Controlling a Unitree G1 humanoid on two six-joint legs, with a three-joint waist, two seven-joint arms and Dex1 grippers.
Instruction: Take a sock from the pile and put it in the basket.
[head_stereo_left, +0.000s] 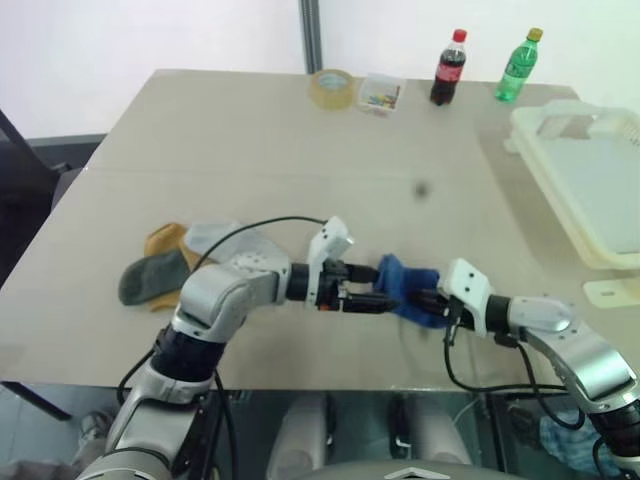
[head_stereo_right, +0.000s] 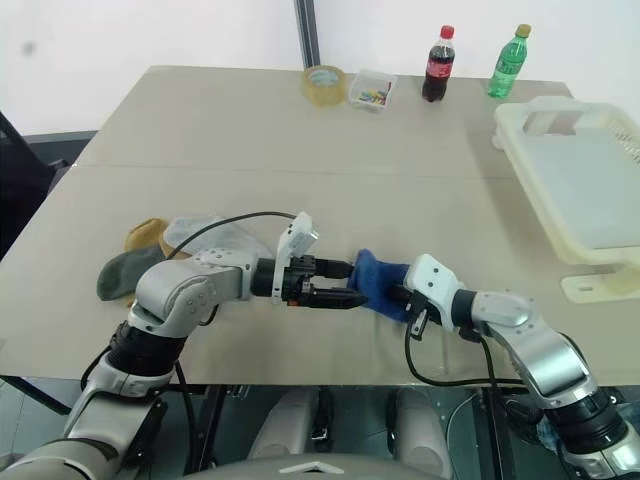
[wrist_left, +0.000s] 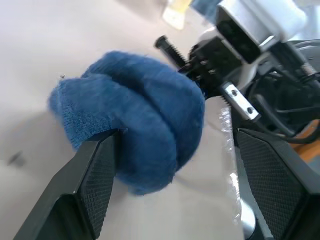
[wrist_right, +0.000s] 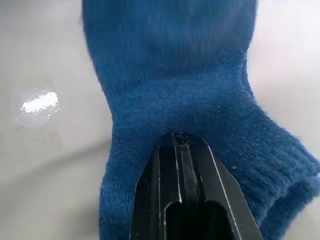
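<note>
From the head, the blue sock (head_stereo_left: 408, 287) lay on the table (head_stereo_left: 300, 160) between both grippers. In the left wrist view, the left gripper (wrist_left: 175, 185) stood spread around it. In the right wrist view, the right gripper (wrist_right: 181, 150) pinched its fabric.

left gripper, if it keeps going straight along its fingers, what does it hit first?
Likely the bunched blue knit sock: it sits right between the open black fingers of the left gripper. Directly behind it is the right gripper, shut on that sock. Exact contact depth is unclear.
</note>
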